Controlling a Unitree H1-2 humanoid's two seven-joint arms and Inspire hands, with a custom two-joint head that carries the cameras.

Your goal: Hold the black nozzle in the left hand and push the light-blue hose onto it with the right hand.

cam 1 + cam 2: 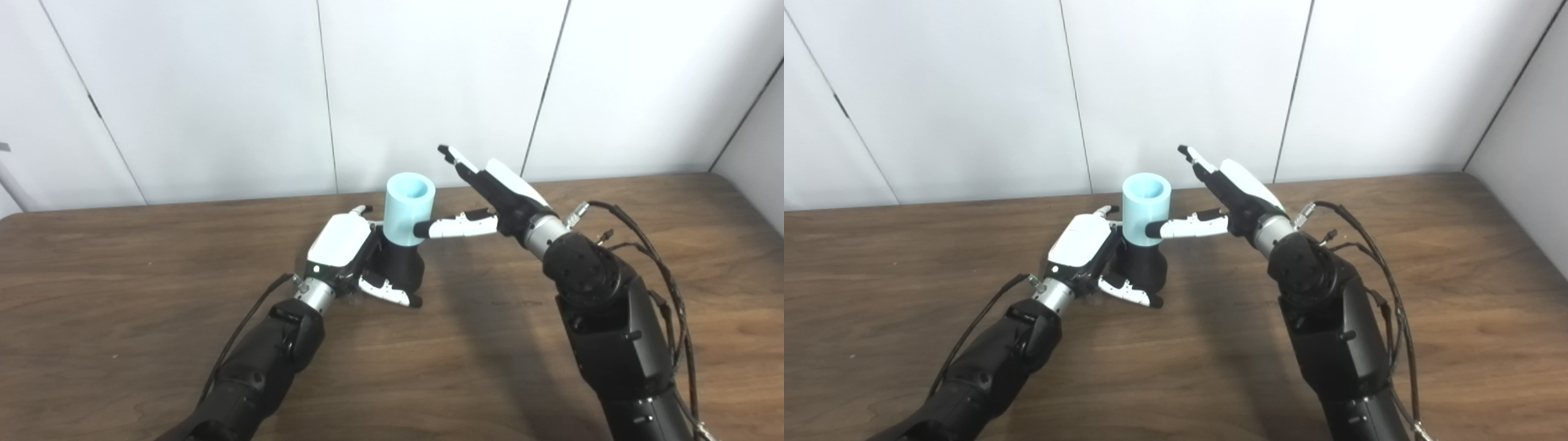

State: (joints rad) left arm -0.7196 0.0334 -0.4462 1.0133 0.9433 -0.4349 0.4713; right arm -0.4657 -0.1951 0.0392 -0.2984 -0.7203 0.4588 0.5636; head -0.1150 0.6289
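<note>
The black nozzle (404, 267) stands upright on the brown table (122, 275), and the light-blue hose (409, 208) sits on top of it with its open end facing up. My left hand (352, 254) wraps around the nozzle's base from the left, its thumb across the front. To the right of the hose, my right hand (490, 196) is open: its fingers point up and away, and only the thumb tip reaches the hose's lower side.
White wall panels (429, 79) rise just behind the table's far edge. Loose black cables (661, 257) hang along my right forearm. Bare wooden tabletop spreads to both sides and in front.
</note>
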